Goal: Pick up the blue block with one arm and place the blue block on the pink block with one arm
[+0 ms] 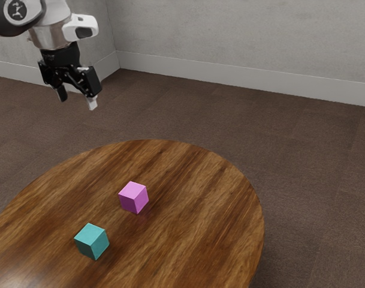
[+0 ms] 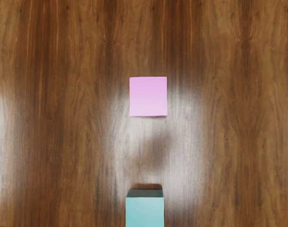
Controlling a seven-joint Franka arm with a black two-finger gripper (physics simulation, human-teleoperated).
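Note:
A teal-blue block (image 1: pixel 91 240) rests on the round wooden table (image 1: pixel 188 180) near its front, toward the exterior view's left. A pink block (image 1: pixel 133 197) sits a short way behind it and to the exterior view's right, apart from it. My gripper (image 1: pixel 78 99) hangs high above the table's far left edge, open and holding nothing. The wrist view looks straight down on the pink block (image 2: pixel 148 96), with the blue block (image 2: pixel 144 211) a small gap away from it.
The tabletop (image 2: pixel 54 118) around both blocks is bare wood. A brown floor (image 1: pixel 302 156) surrounds the table, and a grey wall with a white baseboard (image 1: pixel 242 75) runs behind it.

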